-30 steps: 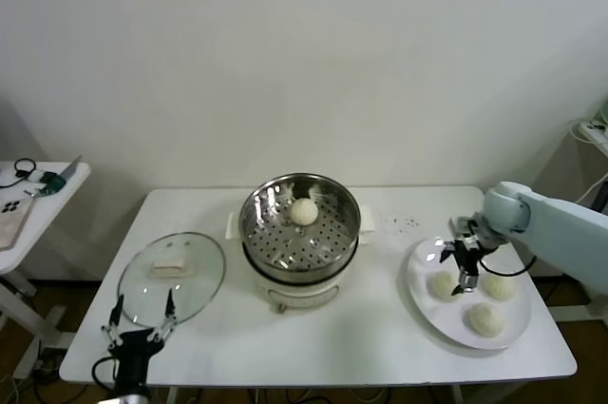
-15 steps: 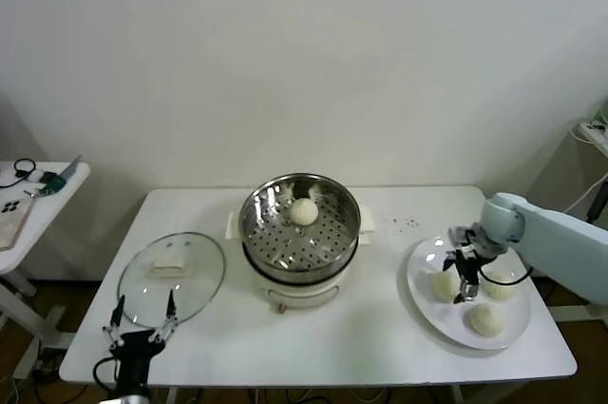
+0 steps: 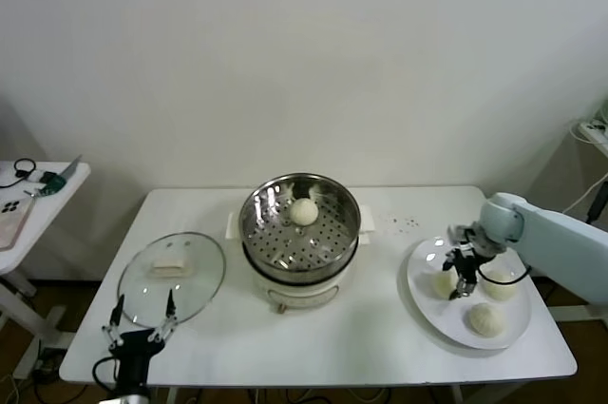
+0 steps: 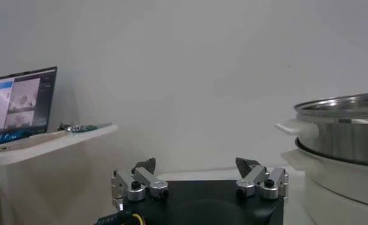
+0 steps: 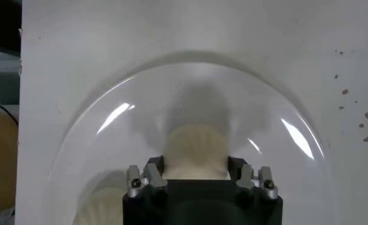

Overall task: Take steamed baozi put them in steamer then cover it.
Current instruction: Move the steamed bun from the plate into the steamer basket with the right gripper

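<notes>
Your right gripper [image 3: 463, 273] has dropped onto the round cream-white dough bun [image 3: 444, 282] on the flat white plate [image 3: 421, 292], fingers closed around it; left gripper [image 3: 139, 320] parked, released.

My right gripper [image 3: 462, 273] covers part of bun [image 3: 443, 282] on plate [image 3: 421, 298]; contact made. Right wrist view: my fingertips visible either side of bun, second bun [image 5: 98, 206] cut by frame edge. Left wrist view: steamer [image 4: 340, 131] cropped at edge, interior unseen. Left gripper [image 3: 139, 319] almost wholly within head frame.
</notes>
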